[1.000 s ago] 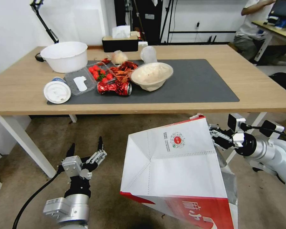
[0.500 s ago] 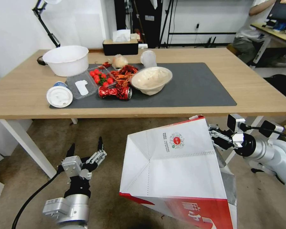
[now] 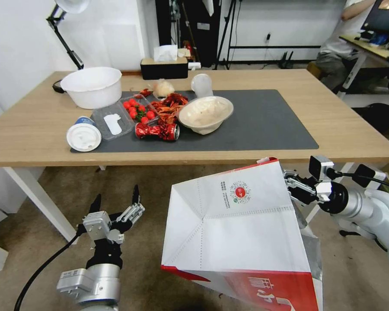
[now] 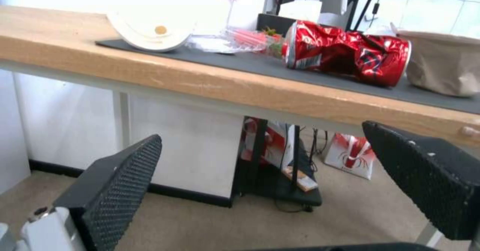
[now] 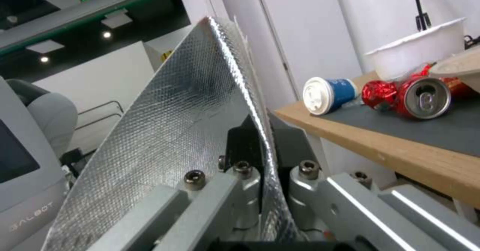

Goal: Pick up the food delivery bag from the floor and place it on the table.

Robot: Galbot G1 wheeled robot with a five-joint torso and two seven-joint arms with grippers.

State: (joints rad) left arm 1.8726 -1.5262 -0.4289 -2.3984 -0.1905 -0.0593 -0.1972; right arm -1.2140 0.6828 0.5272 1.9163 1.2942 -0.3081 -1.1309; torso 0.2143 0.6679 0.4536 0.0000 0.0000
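Carrying is the step in hand: the right claw [image 3: 291, 185] pinches the food delivery bag [image 3: 237, 233] by its foil-lined edge, clear of the floor [image 3: 160, 181], below the bench [image 3: 354, 134] rim ahead. Next it needs more lift. The left claw [image 3: 116, 202] hangs spread alongside.

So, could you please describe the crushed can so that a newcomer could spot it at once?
Start at the light-wood table and find its dark grey mat. Near the mat's front edge, left of the beige bowl, lies the crushed can: the one shiny red metal thing, dented, on its side.
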